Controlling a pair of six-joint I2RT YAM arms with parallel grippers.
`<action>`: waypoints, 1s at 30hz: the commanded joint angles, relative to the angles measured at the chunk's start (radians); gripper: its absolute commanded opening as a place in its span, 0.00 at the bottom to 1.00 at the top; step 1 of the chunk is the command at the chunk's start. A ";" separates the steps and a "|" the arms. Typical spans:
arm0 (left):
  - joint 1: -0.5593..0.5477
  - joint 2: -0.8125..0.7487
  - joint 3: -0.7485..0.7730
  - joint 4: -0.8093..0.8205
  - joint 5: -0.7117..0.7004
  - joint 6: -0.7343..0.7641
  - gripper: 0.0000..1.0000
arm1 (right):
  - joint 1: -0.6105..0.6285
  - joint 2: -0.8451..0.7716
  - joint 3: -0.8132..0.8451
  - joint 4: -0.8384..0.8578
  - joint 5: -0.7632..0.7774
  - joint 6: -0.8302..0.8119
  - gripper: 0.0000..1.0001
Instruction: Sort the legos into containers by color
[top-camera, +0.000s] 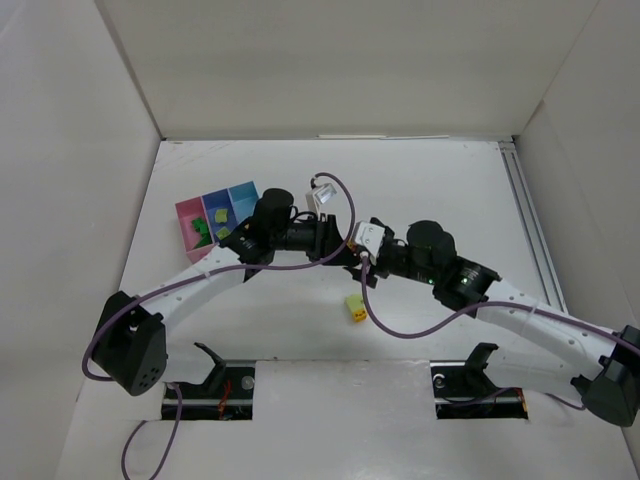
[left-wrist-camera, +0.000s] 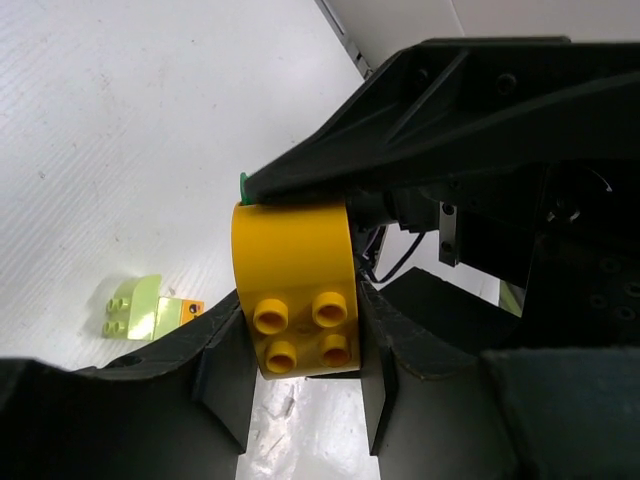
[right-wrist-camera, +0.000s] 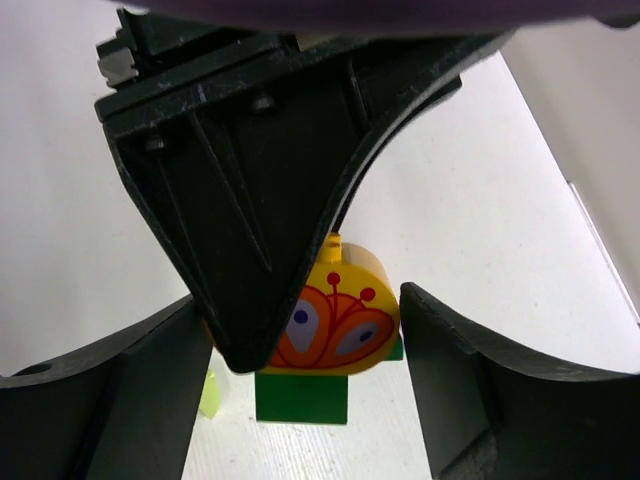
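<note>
Item: yellow brick (left-wrist-camera: 292, 260), arched in outline, with four studs on one end and an orange-and-red butterfly printed on its flat face. A dark green brick (right-wrist-camera: 300, 398) is joined to the end away from the studs. Location: in the air over the middle of the table (top-camera: 430, 190), where the two arms meet, to the right of the containers (top-camera: 186, 216). Holding: the left gripper (left-wrist-camera: 300, 365) has its fingers (left-wrist-camera: 222, 385) clamped on two opposite faces of the yellow brick. The right gripper (right-wrist-camera: 305, 335) has its fingers (right-wrist-camera: 455, 380) apart on either side of the same piece, and whether they press on it cannot be told. Probable purpose: one arm steadies the piece while the other pulls the two colours apart, so that each can go to its own box. Also present: green pieces (top-camera: 203, 230) lying in the containers, and one yellow and orange piece (top-camera: 356, 308) loose on the table, on the near side of the grippers.
</note>
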 joint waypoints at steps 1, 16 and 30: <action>0.013 -0.025 0.048 0.017 0.027 0.041 0.10 | 0.005 -0.030 0.055 -0.041 0.024 0.018 0.79; 0.013 -0.054 0.038 0.015 0.059 0.070 0.07 | 0.005 -0.124 0.030 -0.129 0.096 0.050 0.89; 0.013 -0.054 0.038 0.024 0.069 0.070 0.07 | 0.005 -0.073 0.019 -0.045 0.078 0.061 0.80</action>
